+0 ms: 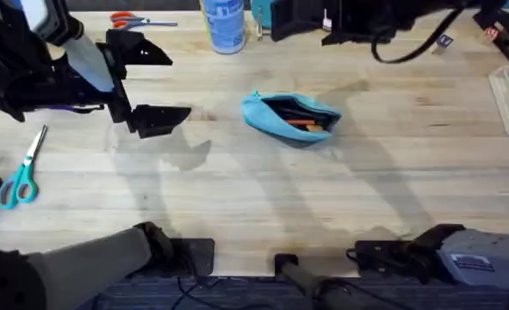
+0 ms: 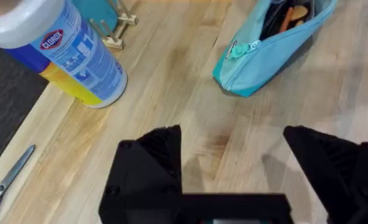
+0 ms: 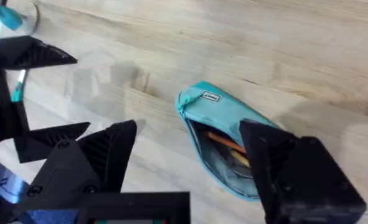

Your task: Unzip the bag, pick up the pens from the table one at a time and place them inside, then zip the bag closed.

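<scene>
A: Overhead view, item one?
B: Small light-blue fabric pencil pouch [image 1: 288, 117], lying mid-way across the pale plank-grain wooden table [image 1: 263, 198], zipper open, slim orange pens [image 1: 303, 125] lying inside.

A: Tools?
B: Left gripper [image 1: 155, 84], black, to the left of the pouch, well apart from it; fingers spread wide, nothing between them. Near it: teal-handled scissors [image 1: 20, 181] at the left edge, orange-handled scissors [image 1: 133, 19] at the far edge, a blue-and-white wipes canister [image 1: 223, 24] just beside those.

A: Left wrist view?
B: Left gripper [image 2: 233, 168] above bare wood, fingers apart and empty. Pouch [image 2: 258, 56] beyond it, mouth gaping, turquoise pull tab [image 2: 236, 51] at the near end, orange pens [image 2: 291, 15] visible within. Canister [image 2: 59, 50] standing upright off to one side.

A: Right wrist view?
B: Right gripper [image 3: 190, 168] on the far side of the pouch [image 3: 224, 134], fingers apart, holding nothing. Pouch open, orange pens [image 3: 228, 143] inside. Left gripper [image 3: 43, 93] farther off, likewise apart.
</scene>
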`<action>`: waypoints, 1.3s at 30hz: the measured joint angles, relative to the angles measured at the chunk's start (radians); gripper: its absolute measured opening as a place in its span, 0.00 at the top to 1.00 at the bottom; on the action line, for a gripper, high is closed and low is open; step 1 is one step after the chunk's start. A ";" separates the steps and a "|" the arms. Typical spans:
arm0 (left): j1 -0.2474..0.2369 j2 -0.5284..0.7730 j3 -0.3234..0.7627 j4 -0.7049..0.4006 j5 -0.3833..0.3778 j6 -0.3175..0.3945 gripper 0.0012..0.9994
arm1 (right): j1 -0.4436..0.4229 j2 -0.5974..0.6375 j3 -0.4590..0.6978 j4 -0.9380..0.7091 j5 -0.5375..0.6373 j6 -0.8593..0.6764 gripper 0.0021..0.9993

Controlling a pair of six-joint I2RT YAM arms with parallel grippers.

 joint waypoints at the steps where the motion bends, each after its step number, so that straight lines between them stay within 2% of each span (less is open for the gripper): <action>1: 0.000 0.000 0.000 0.000 0.000 0.000 0.01 | 0.000 0.014 0.028 -0.021 -0.001 0.000 0.00; 7: 0.000 0.000 0.000 0.000 0.000 0.000 0.01 | 0.002 0.129 0.161 -0.110 -0.006 0.000 0.00; 14: 0.000 0.000 0.000 0.000 0.000 0.000 0.01 | 0.039 0.240 0.262 -0.159 -0.007 -0.003 0.00; 39: 0.000 0.000 0.000 0.000 0.000 0.000 0.01 | 0.094 0.398 0.271 -0.144 -0.007 -0.046 0.00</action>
